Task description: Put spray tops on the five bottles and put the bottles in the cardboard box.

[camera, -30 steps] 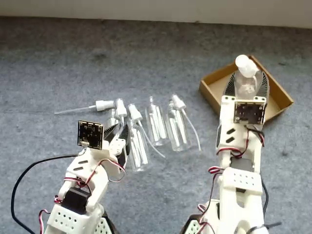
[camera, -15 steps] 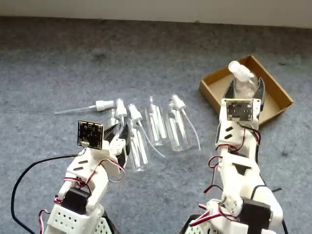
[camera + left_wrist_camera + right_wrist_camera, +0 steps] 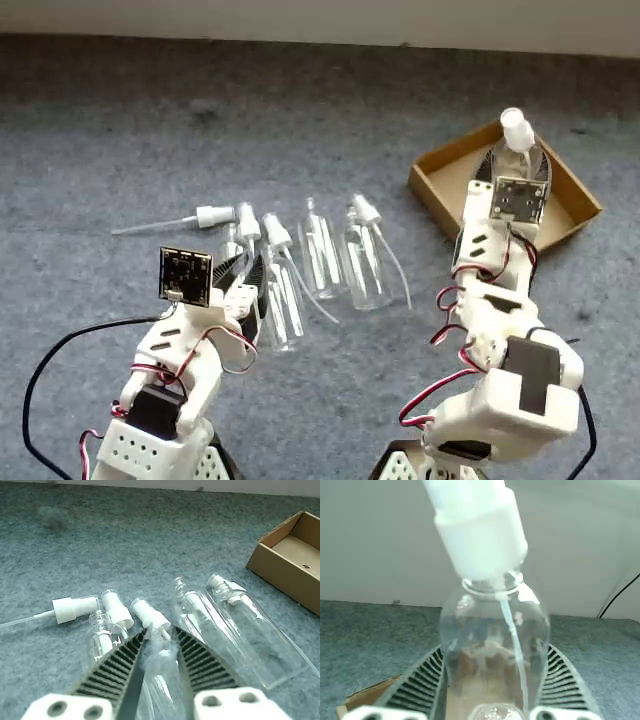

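Grey carpeted table [image 3: 150, 120], seen from above with both arms at its near edge. The cardboard box [image 3: 440, 172] sits open and is the reference for every position below.

Right arm [image 3: 490, 330]: extends to the box. The right gripper [image 3: 518, 152] hangs over the box interior, jaws clamped on the upright bottle [image 3: 495, 630]. This bottle's white spray top [image 3: 477, 530] is seated on its neck, with the dip tube visible inside.

Left arm [image 3: 170, 370]: well apart from the box. The left gripper [image 3: 160, 632] has its jaws closed just over a bottle [image 3: 161, 660], which lies on the carpet wearing a white cap [image 3: 150, 617].

Other bottles lying on the carpet, in order of distance from the box:
- Nearest is an open-necked bottle [image 3: 260, 630] with a loose spray top by its neck.
- Next is another open-necked bottle [image 3: 200, 615].
- Beyond the bottle under the left gripper is the far bottle [image 3: 100, 635], also open-necked, with a loose top beside it.

Farthest from the box lies another loose spray top [image 3: 70, 609], its tube pointing away from the box.
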### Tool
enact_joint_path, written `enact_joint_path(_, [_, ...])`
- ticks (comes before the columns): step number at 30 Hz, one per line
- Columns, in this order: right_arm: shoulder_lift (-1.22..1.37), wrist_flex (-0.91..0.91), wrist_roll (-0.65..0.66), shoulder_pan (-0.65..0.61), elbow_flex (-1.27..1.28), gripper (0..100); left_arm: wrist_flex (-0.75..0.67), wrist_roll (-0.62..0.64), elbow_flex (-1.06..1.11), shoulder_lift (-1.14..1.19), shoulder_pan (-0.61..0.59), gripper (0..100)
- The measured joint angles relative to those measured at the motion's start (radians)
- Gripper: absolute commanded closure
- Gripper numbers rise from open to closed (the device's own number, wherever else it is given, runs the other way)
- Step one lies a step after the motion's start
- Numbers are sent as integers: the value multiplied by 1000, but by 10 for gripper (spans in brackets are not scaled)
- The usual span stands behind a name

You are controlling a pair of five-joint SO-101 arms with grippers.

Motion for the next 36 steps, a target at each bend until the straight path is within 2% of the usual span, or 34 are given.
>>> enact_joint_path(18, [331,0,-21,5,-298,846,12,-2,0,0,-9,961])
enact_joint_path(36, [519,0,-21,5,-410,846,12,-2,0,0,-9,960])
